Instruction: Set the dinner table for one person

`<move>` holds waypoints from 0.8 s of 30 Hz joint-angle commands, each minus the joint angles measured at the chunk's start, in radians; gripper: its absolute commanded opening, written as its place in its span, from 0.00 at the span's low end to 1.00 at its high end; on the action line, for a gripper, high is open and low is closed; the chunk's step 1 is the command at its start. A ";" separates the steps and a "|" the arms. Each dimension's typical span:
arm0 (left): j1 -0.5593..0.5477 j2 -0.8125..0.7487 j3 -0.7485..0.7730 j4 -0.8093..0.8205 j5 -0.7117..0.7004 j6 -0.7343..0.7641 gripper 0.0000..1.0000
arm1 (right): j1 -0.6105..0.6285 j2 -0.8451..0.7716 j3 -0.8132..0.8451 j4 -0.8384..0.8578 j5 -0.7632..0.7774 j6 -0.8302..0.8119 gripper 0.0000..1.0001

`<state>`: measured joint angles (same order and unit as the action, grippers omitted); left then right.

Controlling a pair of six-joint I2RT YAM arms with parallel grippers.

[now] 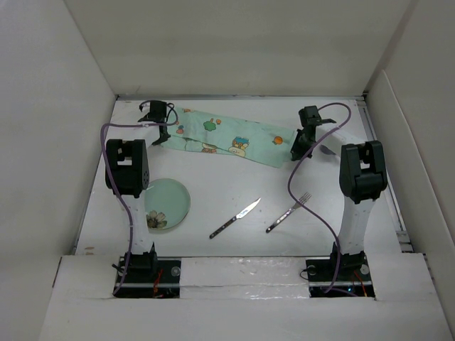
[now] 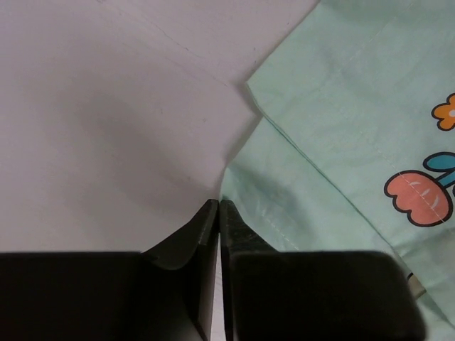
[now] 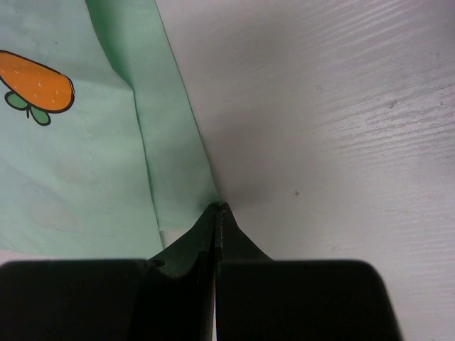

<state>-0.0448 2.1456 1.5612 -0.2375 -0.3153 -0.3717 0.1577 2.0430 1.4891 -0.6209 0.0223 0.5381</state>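
Observation:
The mint-green cartoon-print placemat [image 1: 227, 137] lies folded in a long strip across the far part of the white dinner table [image 1: 220, 181]. My left gripper [image 1: 162, 136] is shut on the strip's left corner, seen in the left wrist view [image 2: 218, 202] with the cloth [image 2: 341, 142] meeting the tips. My right gripper [image 1: 297, 150] is shut on the right corner, seen in the right wrist view [image 3: 217, 207] with the cloth [image 3: 71, 163] at its left. Both grippers are low at the tabletop [image 2: 106, 128] [image 3: 341, 128].
A pale green plate [image 1: 181, 190] with a flower print sits near the left arm. A knife [image 1: 234, 218] and a fork [image 1: 288, 213] lie at the near middle. A small grey object [image 1: 328, 149] lies beside the right gripper. White walls enclose the table.

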 commanded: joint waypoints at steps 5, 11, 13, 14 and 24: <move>0.000 0.013 -0.001 -0.066 0.016 0.010 0.00 | -0.003 -0.015 0.049 0.001 0.019 -0.004 0.51; 0.000 -0.065 -0.070 -0.042 0.033 0.001 0.00 | 0.006 0.034 0.106 -0.051 0.010 0.000 0.54; 0.000 -0.087 -0.098 -0.036 0.036 -0.006 0.00 | 0.016 0.052 0.123 -0.063 0.025 0.002 0.50; 0.000 -0.107 -0.108 -0.031 0.035 -0.007 0.00 | 0.016 0.058 0.125 -0.066 0.027 0.005 0.48; 0.000 -0.200 -0.196 -0.011 0.039 -0.024 0.00 | 0.025 0.146 0.232 -0.171 0.036 -0.003 0.22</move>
<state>-0.0444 2.0186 1.3861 -0.2291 -0.2863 -0.3794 0.1719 2.1551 1.6772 -0.7315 0.0463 0.5430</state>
